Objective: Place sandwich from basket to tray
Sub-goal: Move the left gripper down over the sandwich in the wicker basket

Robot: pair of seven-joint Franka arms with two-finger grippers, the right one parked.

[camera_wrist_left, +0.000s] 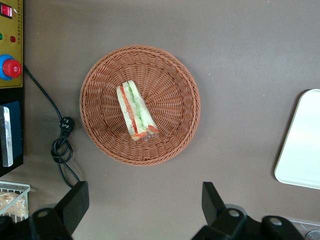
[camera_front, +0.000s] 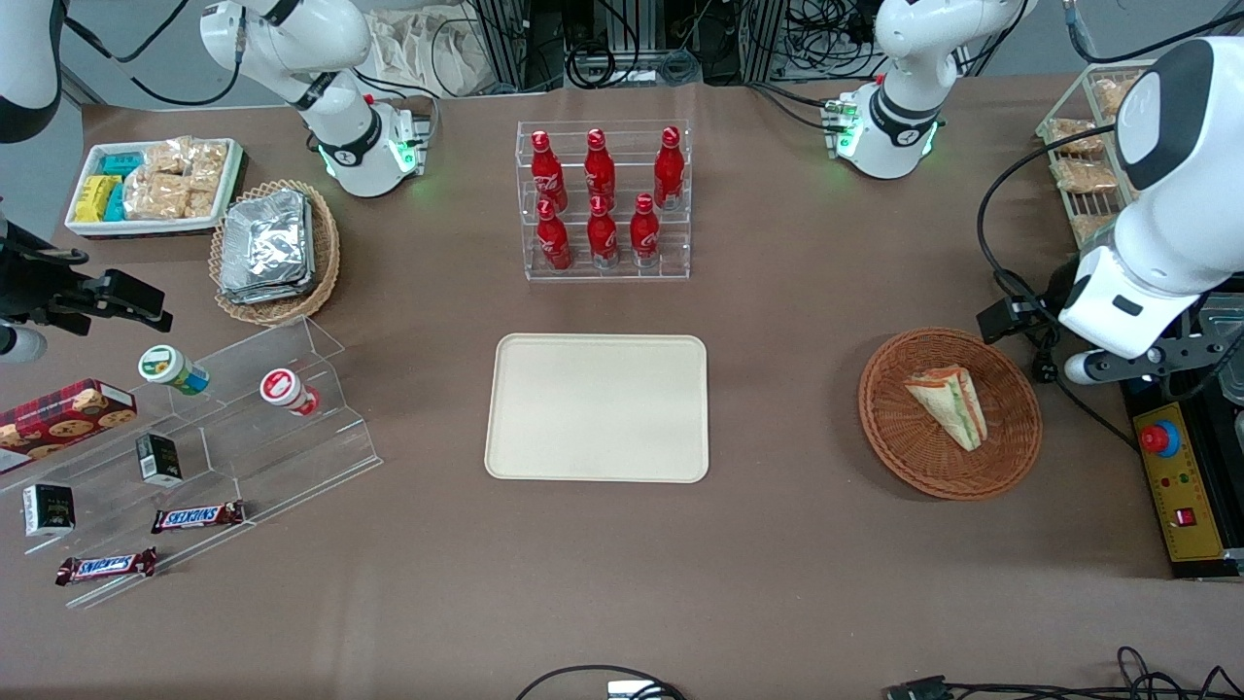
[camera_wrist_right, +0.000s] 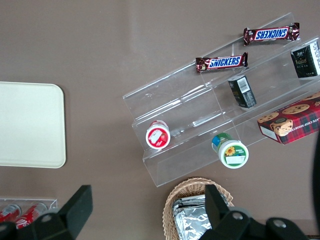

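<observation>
Front view: the sandwich [camera_front: 950,402] lies in the basket [camera_front: 1011,447] toward the working arm's end of the counter [camera_front: 797,564]; the tray [camera_front: 598,407] sits bare mid-counter. Left wrist view: the hand [camera_wrist_left: 142,202] hovers high above the basket, its 2 fingers [camera_wrist_left: 76,200] spread wide. Best descend centered, fingers straddling the wedge's flat sides.

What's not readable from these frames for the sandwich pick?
- Gripper: open in the left wrist view, above the table beside the basket; in the front view the arm's own body hides only part of it.
- Sandwich: underside hidden by the basket in both views.
- Tray: cut off by the edge of the left wrist view; whole in the front view.
</observation>
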